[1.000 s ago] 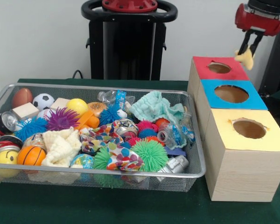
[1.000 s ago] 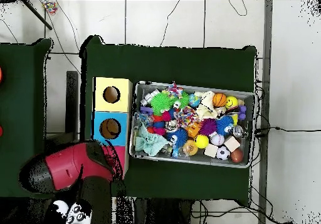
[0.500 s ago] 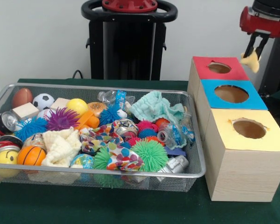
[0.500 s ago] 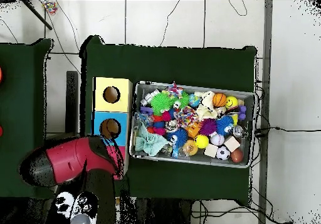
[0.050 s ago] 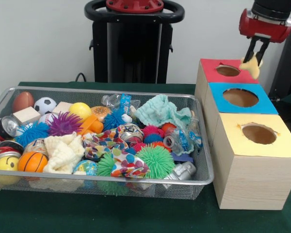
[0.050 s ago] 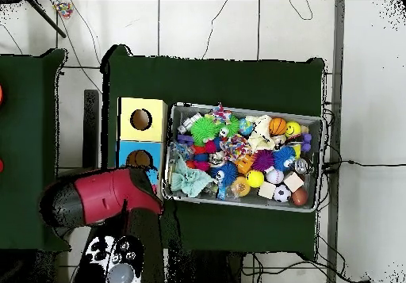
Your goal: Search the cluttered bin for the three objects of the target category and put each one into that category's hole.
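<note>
While hanging from the top right corner in the front view, the gripper (image 5: 254, 52) is pinching a pale yellow knobbly toy by the red box's right edge, to the right of its hole (image 5: 227, 70). From overhead, the red arm (image 6: 99, 200) is covering that box, left of the bin (image 6: 313, 202).

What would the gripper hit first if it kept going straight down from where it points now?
Probably the red box. The gripper, shut on a pale yellow piece, points down at that box's right rim, beside the hole. Depth is unclear, so it may land just behind.
</note>
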`<action>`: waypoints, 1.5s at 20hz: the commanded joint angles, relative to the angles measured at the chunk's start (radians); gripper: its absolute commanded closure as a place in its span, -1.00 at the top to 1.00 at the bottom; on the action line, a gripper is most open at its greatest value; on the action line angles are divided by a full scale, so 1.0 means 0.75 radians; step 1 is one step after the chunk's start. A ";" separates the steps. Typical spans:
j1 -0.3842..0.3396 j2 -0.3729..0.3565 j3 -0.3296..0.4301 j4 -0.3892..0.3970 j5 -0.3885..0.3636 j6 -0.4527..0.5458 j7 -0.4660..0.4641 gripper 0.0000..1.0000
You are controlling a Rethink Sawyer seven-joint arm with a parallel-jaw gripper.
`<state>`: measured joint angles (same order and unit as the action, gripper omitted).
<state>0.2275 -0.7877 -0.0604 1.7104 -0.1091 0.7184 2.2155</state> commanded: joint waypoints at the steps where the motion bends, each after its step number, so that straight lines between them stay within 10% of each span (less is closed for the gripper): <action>1: -0.037 0.081 0.052 -0.007 -0.060 -0.057 0.048 -1.00; 18: -0.068 0.105 0.059 0.070 -0.078 -0.255 0.037 -1.00; 30: -0.239 -0.026 0.024 0.392 -0.162 -0.452 -0.014 -1.00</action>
<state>0.1258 -0.7763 -0.0505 1.8168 -0.1326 0.4828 2.2155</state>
